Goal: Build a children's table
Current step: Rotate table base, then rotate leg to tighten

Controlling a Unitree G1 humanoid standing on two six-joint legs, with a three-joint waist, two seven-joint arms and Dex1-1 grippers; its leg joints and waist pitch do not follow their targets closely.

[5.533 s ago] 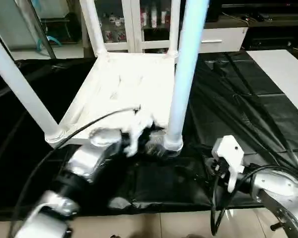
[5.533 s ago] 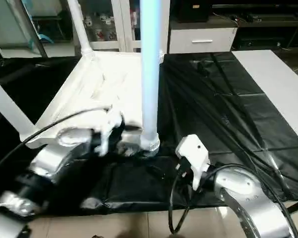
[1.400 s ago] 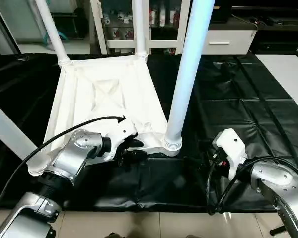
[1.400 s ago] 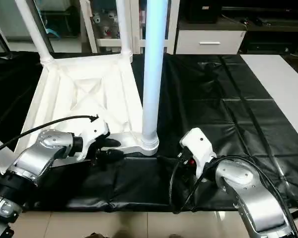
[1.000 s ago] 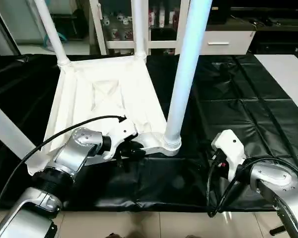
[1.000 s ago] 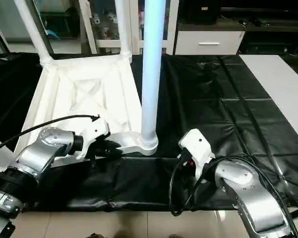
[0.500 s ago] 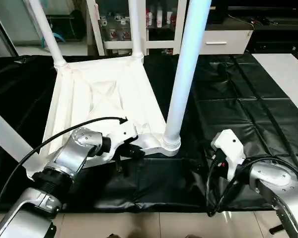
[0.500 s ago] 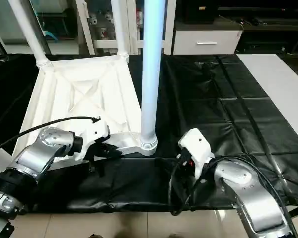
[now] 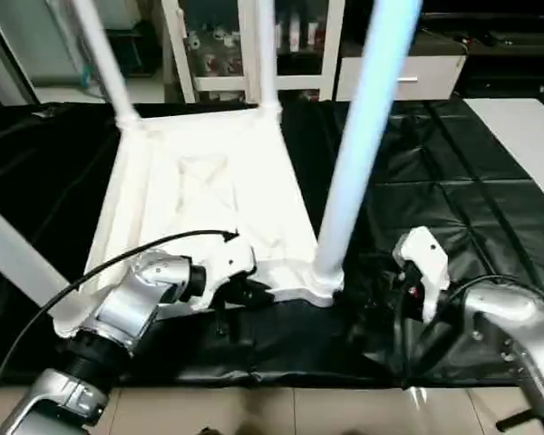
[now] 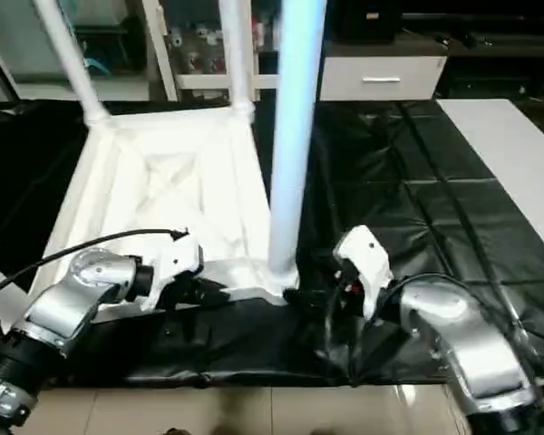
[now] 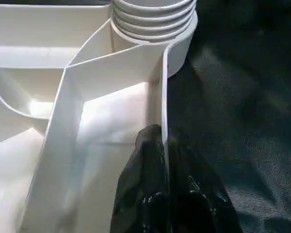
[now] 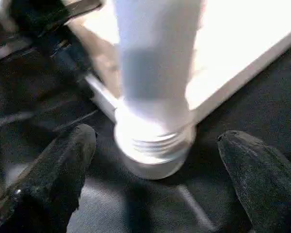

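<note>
Tabletop [image 9: 208, 195] lies upside down on the black cover [image 9: 453, 172]; since earlier the spread right gripper [image 12: 155, 160] has reached its near leg [image 9: 358, 154], left gripper [image 11: 160, 160] pinching the white rim.

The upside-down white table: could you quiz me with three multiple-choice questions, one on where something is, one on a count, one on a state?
1. Where is the left gripper?
A. On the tabletop's near rim
B. High up a leg
C. On the cabinet

2. How many legs stand in the tabletop's corner sockets?
A. Two
B. Three
C. Four

3. How is the right gripper?
A. Shut on a leg
B. Open, fingers either side of the near leg's base
C. Shut on a cable

Answers:
1 A: the left wrist view shows its black fingers pinching the rim wall.
2 C: one leg rises from each corner.
3 B: the right wrist view shows its fingers spread apart, clear of the socket.
</note>
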